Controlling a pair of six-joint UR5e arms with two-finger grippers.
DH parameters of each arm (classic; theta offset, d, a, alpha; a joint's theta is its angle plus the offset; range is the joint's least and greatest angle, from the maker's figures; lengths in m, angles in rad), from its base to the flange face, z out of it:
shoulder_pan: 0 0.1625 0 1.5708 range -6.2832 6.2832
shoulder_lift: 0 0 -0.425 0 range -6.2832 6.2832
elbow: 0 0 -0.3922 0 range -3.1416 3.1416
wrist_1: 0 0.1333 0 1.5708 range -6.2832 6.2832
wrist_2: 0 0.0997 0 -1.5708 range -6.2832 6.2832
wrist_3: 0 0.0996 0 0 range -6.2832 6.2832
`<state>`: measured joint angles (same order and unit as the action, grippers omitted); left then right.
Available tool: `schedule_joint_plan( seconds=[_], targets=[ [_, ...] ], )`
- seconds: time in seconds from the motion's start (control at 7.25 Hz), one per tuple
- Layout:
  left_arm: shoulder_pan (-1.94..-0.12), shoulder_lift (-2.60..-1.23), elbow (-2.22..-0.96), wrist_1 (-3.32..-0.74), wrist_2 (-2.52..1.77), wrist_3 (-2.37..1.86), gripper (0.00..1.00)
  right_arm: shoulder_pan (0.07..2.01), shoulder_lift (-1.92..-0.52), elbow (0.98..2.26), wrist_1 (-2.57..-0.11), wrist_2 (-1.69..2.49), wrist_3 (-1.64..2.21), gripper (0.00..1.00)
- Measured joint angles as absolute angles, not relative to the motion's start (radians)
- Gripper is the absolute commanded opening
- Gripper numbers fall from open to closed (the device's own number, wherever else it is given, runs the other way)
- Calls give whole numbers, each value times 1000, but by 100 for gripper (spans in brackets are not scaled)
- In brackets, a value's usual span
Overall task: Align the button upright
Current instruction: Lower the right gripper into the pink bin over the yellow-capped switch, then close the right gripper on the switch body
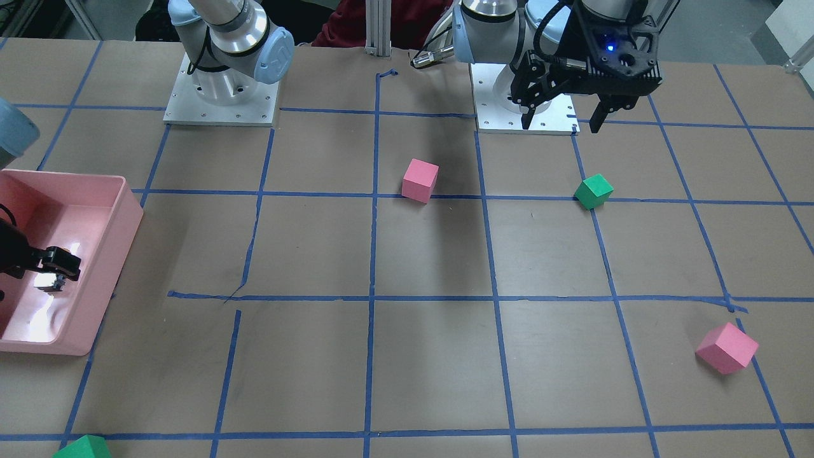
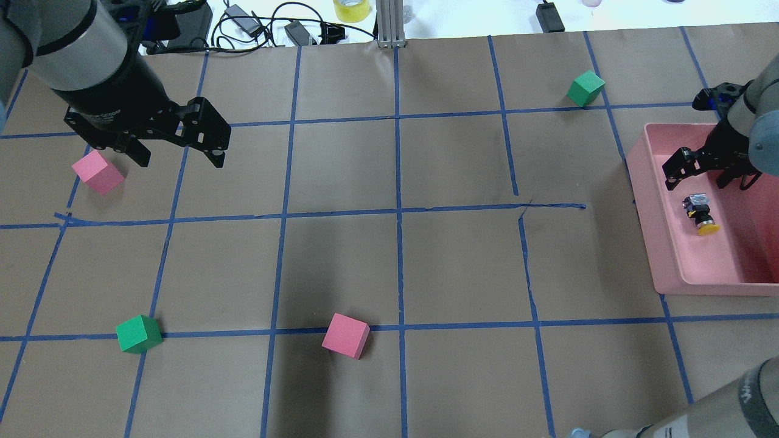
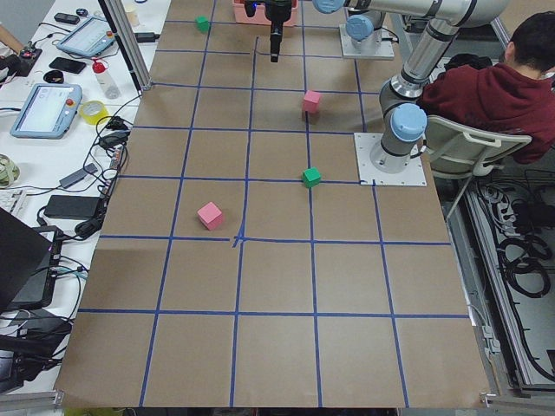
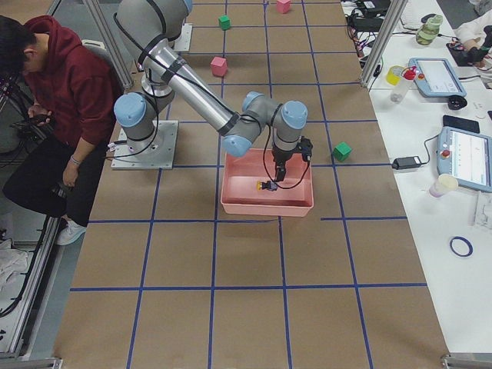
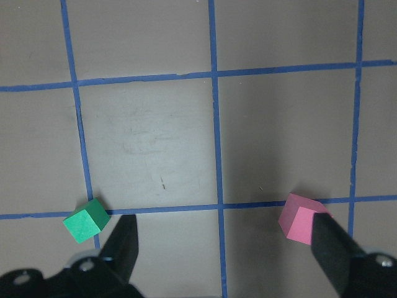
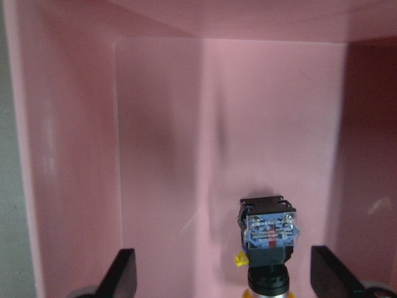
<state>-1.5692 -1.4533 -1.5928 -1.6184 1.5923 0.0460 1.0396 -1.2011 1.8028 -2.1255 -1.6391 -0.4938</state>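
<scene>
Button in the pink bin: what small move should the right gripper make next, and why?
Probably lower the open right gripper down to straddle the button: it lies on its side on the pink bin floor, ungrasped, between the spread jaws in the wrist view.

There are two pink blocks (image 2: pixel 97 172) (image 2: pixel 345 335) and two green blocks (image 2: pixel 139 333) (image 2: pixel 585 88). There is one pink tub (image 2: pixel 645 201) and one button (image 2: pixel 701 214). There are two grippers, the left gripper (image 2: pixel 181 161) and the right gripper (image 2: pixel 698 179). One person (image 4: pixel 54 84) shows clearly, and maybe one more at the edge.
</scene>
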Motion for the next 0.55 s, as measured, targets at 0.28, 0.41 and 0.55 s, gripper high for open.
schedule_joint_plan(
  seconds=[0.28,0.41,0.55],
  targets=[
    [-1569,-1450,-1598,-1618,1593,46,100,1018,-1177,1804,-2129,-1644,-494,100],
    [-1569,-1449,-1600,-1618,1593,46,100,1009,-1160,1804,-2129,-1644,-493,74],
    [-1569,-1449,-1601,-1618,1594,46,100,1004,-1148,1804,-2129,-1642,-493,35]
  ],
)
